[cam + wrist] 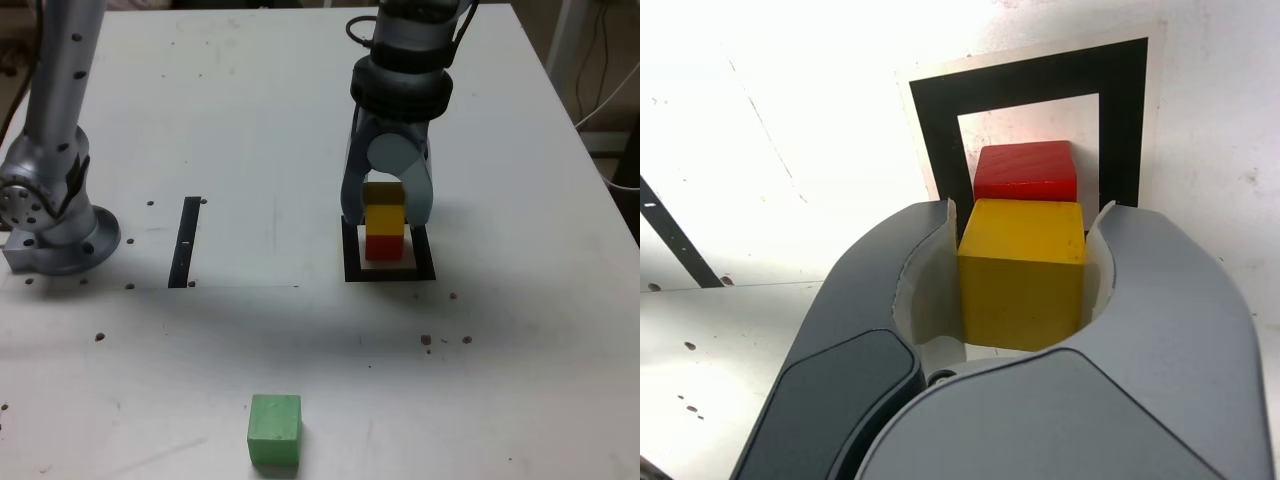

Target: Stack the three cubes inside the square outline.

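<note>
Yellow cube point(1022, 272) sits between the two jaws of the gripper point(1025, 225), which grasp it, directly on the red cube point(383, 246) inside the square outline point(390, 272).

No readable text, labels, brand names or numbers appear in either view. The only printed marks are on the white table point(500, 120): a thick black square outline point(390, 272) with a white centre, and a narrow black strip point(186, 242). The cubes carry no markings.
</note>
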You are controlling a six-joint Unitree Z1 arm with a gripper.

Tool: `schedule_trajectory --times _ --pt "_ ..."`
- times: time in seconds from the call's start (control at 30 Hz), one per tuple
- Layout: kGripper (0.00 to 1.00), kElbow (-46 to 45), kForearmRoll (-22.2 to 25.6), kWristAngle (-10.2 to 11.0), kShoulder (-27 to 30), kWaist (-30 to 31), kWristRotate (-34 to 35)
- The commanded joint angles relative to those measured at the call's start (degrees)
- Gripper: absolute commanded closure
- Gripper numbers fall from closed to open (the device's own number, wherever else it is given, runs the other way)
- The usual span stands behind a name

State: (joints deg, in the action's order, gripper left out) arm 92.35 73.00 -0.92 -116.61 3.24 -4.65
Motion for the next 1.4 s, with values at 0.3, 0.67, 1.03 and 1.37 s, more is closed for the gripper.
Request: schedule_trajectory --times 0.3,0.67,1.03,1.37 --pt "0.10 -1.7 -1.4 1.0 0.7 -0.1 -0.1" --pt "0.01 -2.9 -1.8 1.0 2.0 0.1 -0.1" --pt "0.01 -4.8 -0.8 0.8 9.5 6.0 3.7" --pt "0.00 -9.1 -2.1 -1.2 12.0 19.8 19.4"
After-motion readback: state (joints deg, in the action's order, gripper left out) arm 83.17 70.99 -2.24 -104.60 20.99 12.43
